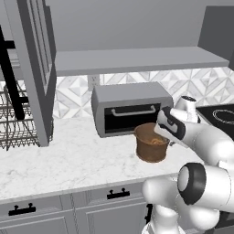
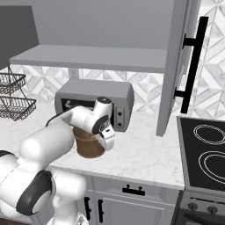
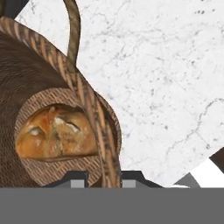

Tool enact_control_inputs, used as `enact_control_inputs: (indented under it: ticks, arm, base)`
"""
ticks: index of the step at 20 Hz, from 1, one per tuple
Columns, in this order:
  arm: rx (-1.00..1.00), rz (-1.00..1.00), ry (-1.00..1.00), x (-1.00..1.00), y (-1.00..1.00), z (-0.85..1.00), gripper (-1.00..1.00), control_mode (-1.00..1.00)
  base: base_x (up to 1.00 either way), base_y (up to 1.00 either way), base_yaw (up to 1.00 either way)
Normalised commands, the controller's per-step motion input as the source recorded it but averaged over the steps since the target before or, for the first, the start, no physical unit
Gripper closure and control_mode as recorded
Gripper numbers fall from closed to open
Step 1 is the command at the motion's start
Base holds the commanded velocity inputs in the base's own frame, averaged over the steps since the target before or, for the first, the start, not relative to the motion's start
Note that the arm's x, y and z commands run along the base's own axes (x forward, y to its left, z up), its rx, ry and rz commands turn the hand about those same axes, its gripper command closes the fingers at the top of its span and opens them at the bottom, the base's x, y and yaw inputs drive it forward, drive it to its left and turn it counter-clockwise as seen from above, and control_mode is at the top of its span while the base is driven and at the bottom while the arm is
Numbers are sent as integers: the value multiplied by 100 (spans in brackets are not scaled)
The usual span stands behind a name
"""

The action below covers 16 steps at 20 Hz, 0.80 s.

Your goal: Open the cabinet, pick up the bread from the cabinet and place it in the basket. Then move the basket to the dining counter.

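1. The bread (image 3: 54, 135) is seen lying on the woven floor of the basket (image 1: 150, 148), so the placing step is judged done and the step in hand is taking hold of the basket to carry it.
2. The gripper (image 3: 103, 177) is set over the basket's rim: in the hand view one dark fingertip sits inside the wall and the other outside, with the rim strip running down between them. The jaws are drawn nearly together and are judged to be clamped on the basket's wall.
3. For a good lift, the pinch should be confirmed as firm on the rim before rising, and the basket should be raised straight and kept level, since a grip on one side is likely to let it tip and spill the bread.
4. The basket stands on the marble worktop (image 1: 68, 160), just in front of a gray toaster oven (image 1: 130, 107); its back edge is close to the oven's front, so the lift should go up and away from the oven.
5. The open cabinet door (image 2: 176, 66) with its black bar handle (image 2: 193, 63) hangs to the right of the arm, and a cooktop (image 2: 204, 151) lies below it; both should be cleared when swinging away.
6. Wire rack baskets (image 1: 16, 123) stand well apart at the far left.
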Motion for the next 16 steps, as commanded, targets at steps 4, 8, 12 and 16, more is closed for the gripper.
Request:
enact_control_inputs:
  ticks: [4,8,12,16]
  arm:
    - [10,-12,0,-40,14,61,100,-100]
    - [12,-10,0,-38,8,82,100,-100]
    - [4,-4,0,-36,5,96,100,-100]
    - [-4,-3,-6,-42,9,75,100,-100]
  base:
    - [0,0,0]
    - [0,0,0]
    - [0,0,0]
    - [0,0,0]
